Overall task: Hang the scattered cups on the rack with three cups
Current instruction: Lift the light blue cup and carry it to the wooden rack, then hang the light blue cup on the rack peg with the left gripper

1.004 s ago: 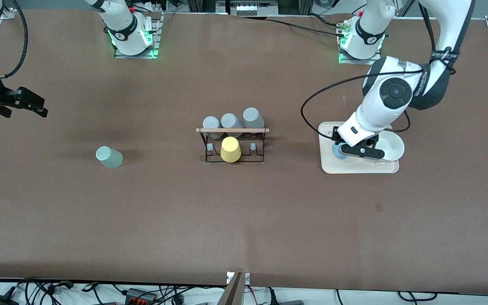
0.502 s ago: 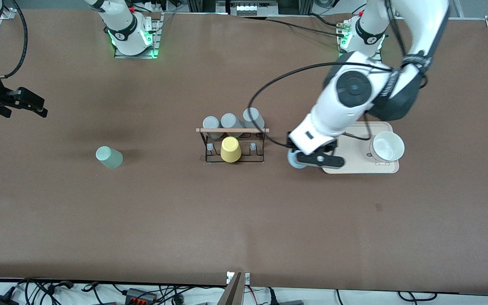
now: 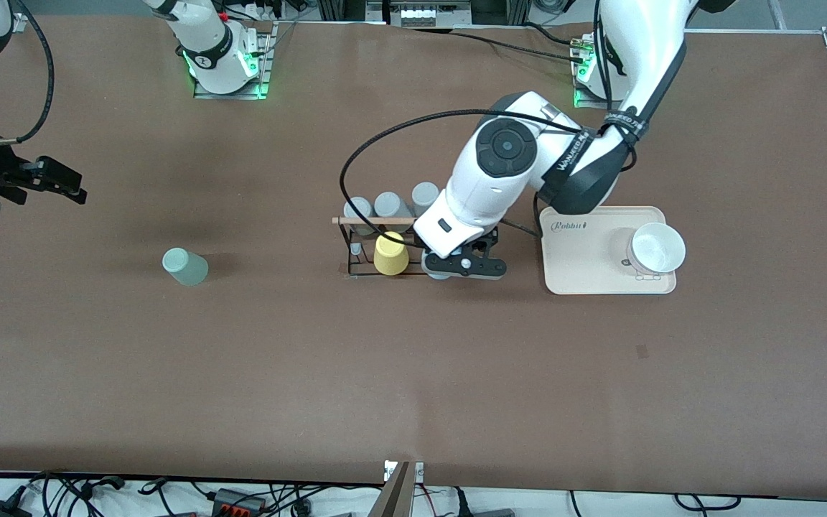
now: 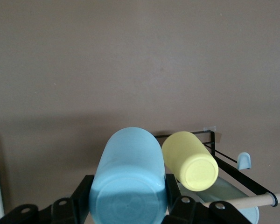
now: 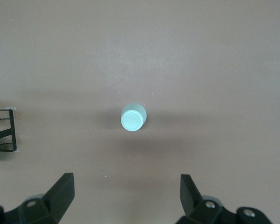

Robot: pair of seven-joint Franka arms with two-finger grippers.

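My left gripper is shut on the light blue cup and holds it over the end of the black wire rack that faces the tray, close beside the yellow cup. Only a sliver of the blue cup shows under the hand in the front view. Three grey cups hang along the rack's wooden rod. The mint green cup lies on the table toward the right arm's end; it also shows in the right wrist view. My right gripper is open, empty and waiting above that end.
A beige tray with a white bowl sits toward the left arm's end, beside the rack. In the left wrist view the yellow cup and rack wire are right beside the held cup.
My left gripper has carried the light blue cup off the tray and across to the rack's end beside the yellow cup. The right arm has barely moved.
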